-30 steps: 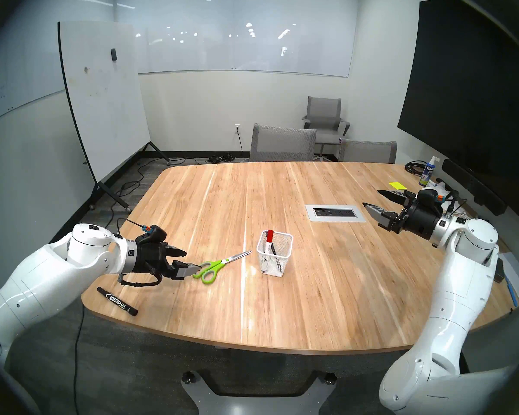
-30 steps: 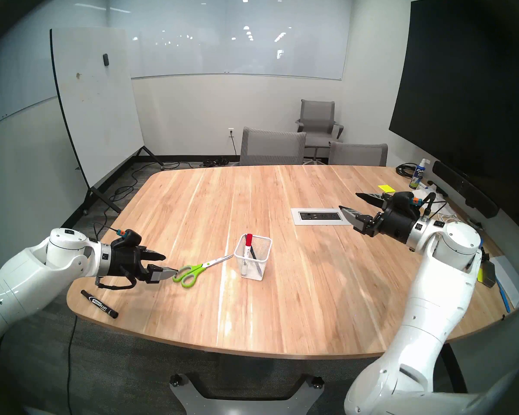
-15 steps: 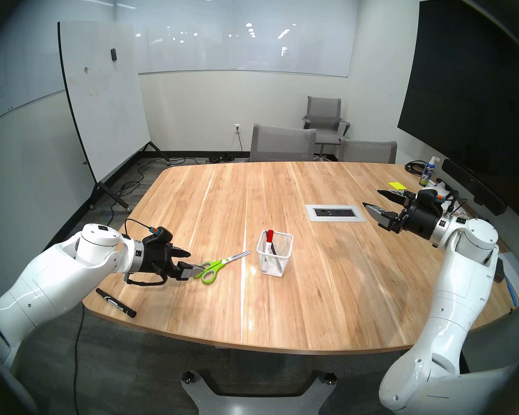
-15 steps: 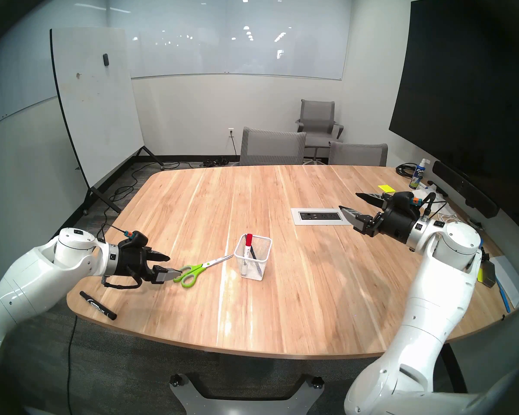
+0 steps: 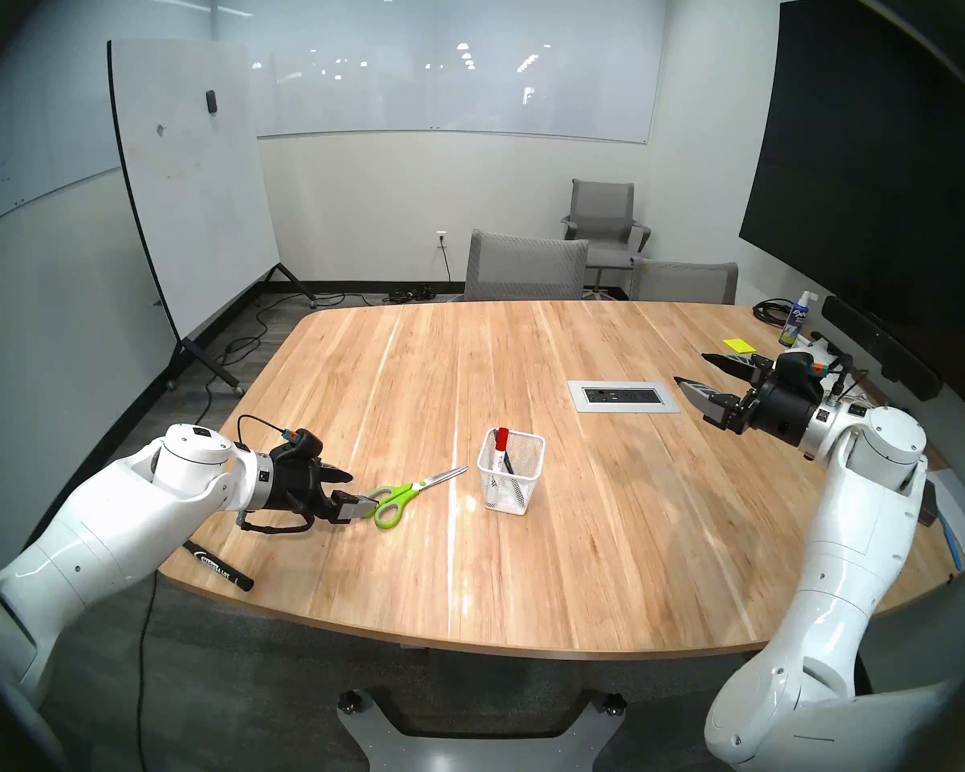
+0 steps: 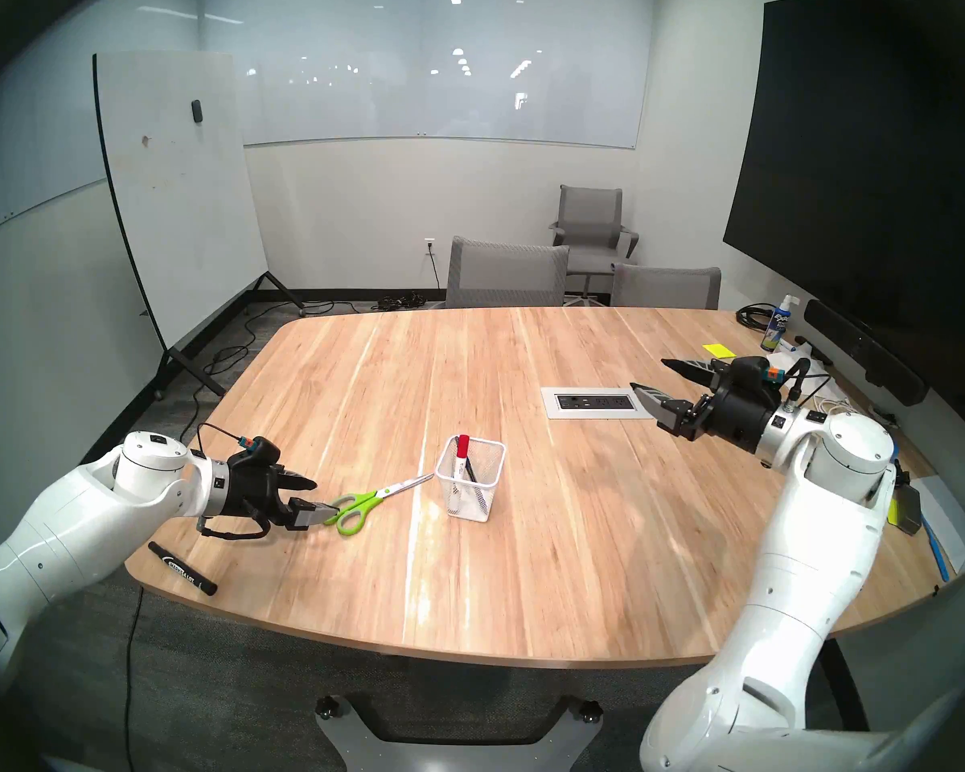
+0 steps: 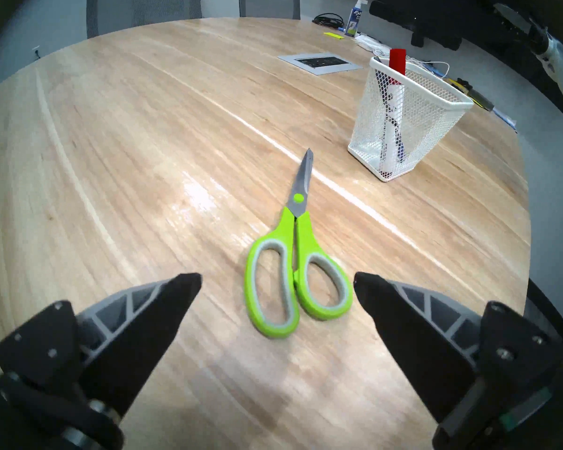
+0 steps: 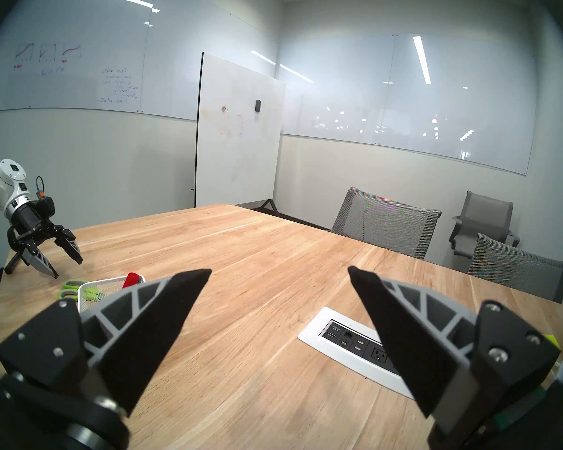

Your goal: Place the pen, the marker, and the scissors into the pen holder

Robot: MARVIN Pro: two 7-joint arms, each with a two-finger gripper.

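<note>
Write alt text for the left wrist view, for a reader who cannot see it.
Lime-green scissors lie flat on a wooden table, handles toward the camera, between the tips of the open left gripper, which holds nothing. Beyond the blade tips to the right stands a white mesh pen holder with a red-capped white marker in it.

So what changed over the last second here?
The left arm eased forward and down, bringing the open left gripper closer around the scissors handles; nothing grasped. Scissors, black marker, pen holder and open right gripper stayed put.
</note>
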